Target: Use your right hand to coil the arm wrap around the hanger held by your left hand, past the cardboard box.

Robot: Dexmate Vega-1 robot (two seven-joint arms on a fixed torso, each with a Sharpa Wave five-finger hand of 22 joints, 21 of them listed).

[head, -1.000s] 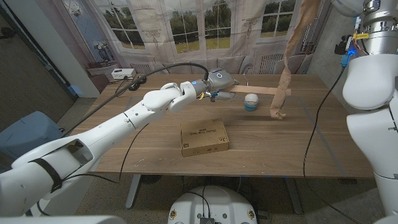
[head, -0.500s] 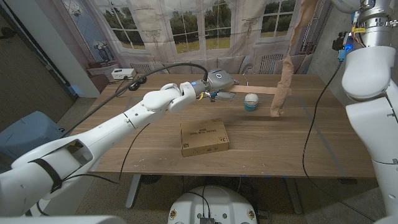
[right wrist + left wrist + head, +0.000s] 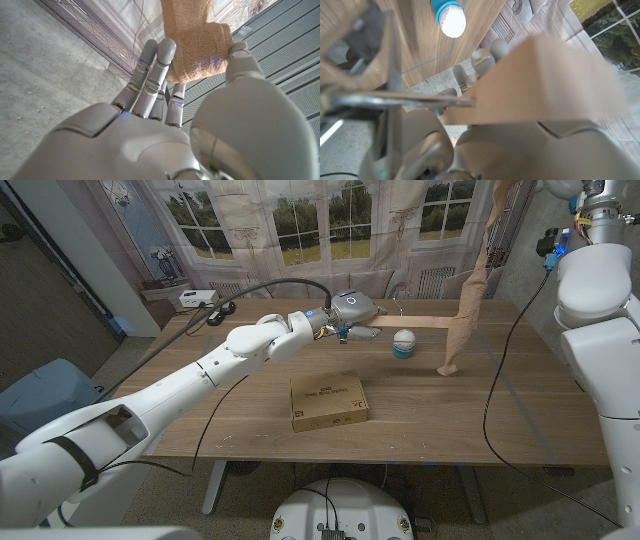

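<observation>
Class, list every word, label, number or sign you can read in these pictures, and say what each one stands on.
Cardboard box: a dark printed line on its top face, too small to read.
White device at the table's far left corner: no legible marking.
Nothing else carries readable text.

A staged robot lab: a printed window backdrop (image 3: 300, 220) hangs behind the wooden worktop (image 3: 240, 420), cables (image 3: 500, 380) trail across it, over a bare concrete floor (image 3: 150, 510).
</observation>
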